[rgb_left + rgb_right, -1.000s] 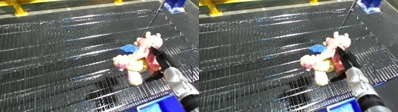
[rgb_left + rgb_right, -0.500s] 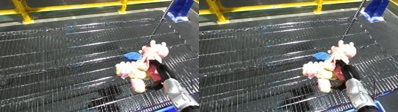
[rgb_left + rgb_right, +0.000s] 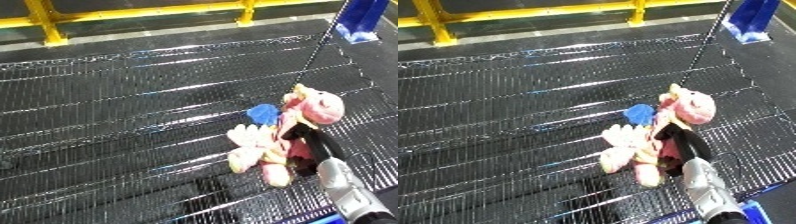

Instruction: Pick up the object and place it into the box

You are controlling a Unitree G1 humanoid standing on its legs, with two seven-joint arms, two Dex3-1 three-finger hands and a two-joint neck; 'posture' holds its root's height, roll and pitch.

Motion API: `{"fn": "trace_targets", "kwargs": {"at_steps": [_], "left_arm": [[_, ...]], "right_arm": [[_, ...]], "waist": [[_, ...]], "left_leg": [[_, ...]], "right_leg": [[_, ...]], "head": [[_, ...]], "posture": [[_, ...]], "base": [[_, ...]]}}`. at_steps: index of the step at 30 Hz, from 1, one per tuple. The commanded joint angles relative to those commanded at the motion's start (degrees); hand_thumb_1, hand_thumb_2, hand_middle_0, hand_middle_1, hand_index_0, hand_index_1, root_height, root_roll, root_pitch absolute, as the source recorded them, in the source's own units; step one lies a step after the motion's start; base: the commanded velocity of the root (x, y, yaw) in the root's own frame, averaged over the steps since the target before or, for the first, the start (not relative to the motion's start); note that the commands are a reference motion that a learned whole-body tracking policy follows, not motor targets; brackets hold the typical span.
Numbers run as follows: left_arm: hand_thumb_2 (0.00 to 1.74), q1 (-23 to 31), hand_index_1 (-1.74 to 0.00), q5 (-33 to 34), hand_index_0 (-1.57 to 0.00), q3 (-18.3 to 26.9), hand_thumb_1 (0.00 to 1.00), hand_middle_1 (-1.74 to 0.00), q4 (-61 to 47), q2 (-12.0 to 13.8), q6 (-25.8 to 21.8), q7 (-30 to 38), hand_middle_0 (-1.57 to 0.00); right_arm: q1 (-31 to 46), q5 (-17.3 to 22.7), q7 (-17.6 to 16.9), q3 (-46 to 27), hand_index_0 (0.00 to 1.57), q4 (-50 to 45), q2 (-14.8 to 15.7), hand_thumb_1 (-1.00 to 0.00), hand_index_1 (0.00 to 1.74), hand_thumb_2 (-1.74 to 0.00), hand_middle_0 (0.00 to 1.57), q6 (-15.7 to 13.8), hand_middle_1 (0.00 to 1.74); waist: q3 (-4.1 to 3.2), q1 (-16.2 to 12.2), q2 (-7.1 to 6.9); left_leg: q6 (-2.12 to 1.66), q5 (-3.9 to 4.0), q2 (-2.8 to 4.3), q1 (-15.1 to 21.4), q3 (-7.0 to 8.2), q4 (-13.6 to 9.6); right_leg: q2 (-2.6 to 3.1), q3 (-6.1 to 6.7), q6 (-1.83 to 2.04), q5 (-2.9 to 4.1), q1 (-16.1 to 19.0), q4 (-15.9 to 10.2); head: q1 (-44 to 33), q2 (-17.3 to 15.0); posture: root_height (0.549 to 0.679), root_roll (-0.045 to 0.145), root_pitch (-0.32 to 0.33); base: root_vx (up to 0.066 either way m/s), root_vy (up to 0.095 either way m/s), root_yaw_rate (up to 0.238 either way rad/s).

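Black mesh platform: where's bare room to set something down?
The black mesh platform is bare left of the pink plush toy up to the yellow railing. It is crowded at lower right, where the right hand is on the toy.

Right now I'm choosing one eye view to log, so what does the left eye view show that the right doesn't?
The left eye view shows a wider strip of mesh left of the plush toy. Only the right eye view shows the bin's blue edge beside the forearm and more mesh at right. Both share the right hand on the toy, the yellow rail and the blue post.
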Motion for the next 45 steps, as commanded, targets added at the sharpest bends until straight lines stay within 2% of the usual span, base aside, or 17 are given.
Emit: {"fn": "trace_targets", "kwargs": {"at_steps": [13,20,25,32,37,45], "left_arm": [[1.74,0.0,-1.74,-0.9,-1.57,0.3,1.0,-1.74,0.4,0.4,-0.1,-0.6,-1.57],[1.74,-1.1,-1.74,-0.6,-1.57,0.3,1.0,-1.74,2.0,0.3,-0.3,-0.7,-1.57],[1.74,-2.1,-1.74,0.4,-1.57,0.0,1.0,-1.74,3.2,0.4,-0.3,-0.9,-1.57],[1.74,-3.1,-1.74,1.5,-1.57,0.3,1.0,-1.74,4.4,-0.1,0.2,-1.1,-1.57],[1.74,-3.9,-1.74,1.8,-1.57,0.4,1.0,-1.74,4.9,-0.6,0.3,-1.3,-1.57],[1.74,-4.6,-1.74,2.8,-1.57,1.0,1.0,-1.74,4.9,-1.6,0.9,-1.3,-1.57]], "right_arm": [[1.5,-0.1,-1.4,-0.6,1.57,-2.0,0.0,-1.0,1.74,-1.74,1.57,-0.5,1.74],[4.2,0.7,-4.6,-3.5,1.57,-7.3,-0.7,-1.0,1.74,-1.74,1.57,-1.9,1.74],[7.6,0.6,-7.5,-7.2,1.57,-13.2,-2.1,-1.0,1.74,-1.74,1.57,-3.1,1.74],[16.0,0.3,-10.8,-15.2,1.57,-23.3,-5.2,-1.0,1.74,-1.74,1.57,-4.4,1.74],[24.4,0.6,-13.2,-23.8,1.57,-31.0,-6.6,-1.0,1.74,-1.74,1.57,-5.0,1.74],[40.1,0.1,-17.2,-39.2,1.57,-43.1,-4.8,-1.0,1.74,-1.74,1.57,-6.6,1.74]], "waist": [[0.0,-0.6,-0.52],[0.0,-1.7,-1.43],[0.0,-2.8,-2.0],[0.0,-4.6,-2.9],[0.0,-5.9,-3.6],[0.0,-8.6,-4.97]], "left_leg": [[-0.07,-0.07,0.12,0.9,0.11,0.2],[0.05,-0.26,0.42,3.2,0.15,-0.4],[0.06,-0.17,0.7,5.2,0.4,-1.3],[0.34,-0.59,0.9,7.2,0.38,-0.5],[0.59,-0.99,0.89,9.5,0.57,-0.6],[0.86,-1.99,0.85,12.9,1.24,-0.1]], "right_leg": [[-0.02,0.0,-0.02,-0.07,0.9,0.5],[-0.04,-0.07,0.0,-0.06,3.5,-0.2],[-0.25,-0.47,0.1,-0.03,6.0,-1.2],[-0.14,-0.47,0.15,0.09,8.6,-1.2],[-0.3,-0.64,0.2,0.37,11.8,-2.4],[-0.17,-0.5,0.12,0.72,16.2,-4.1]], "head": [[1.4,-1.9],[2.9,-2.0],[4.7,-1.3],[7.4,-1.4],[9.7,-1.7],[13.9,-2.9]], "posture": [[0.618,0.075,0.036],[0.621,0.073,0.01],[0.624,0.071,-0.012],[0.625,0.069,-0.053],[0.627,0.067,-0.088],[0.631,0.065,-0.142]], "base": [[-0.007,-0.004,-0.003],[-0.016,-0.002,-0.018],[-0.032,-0.005,0.011],[-0.035,-0.006,0.002],[-0.011,-0.001,0.007],[0.003,0.013,-0.031]]}}
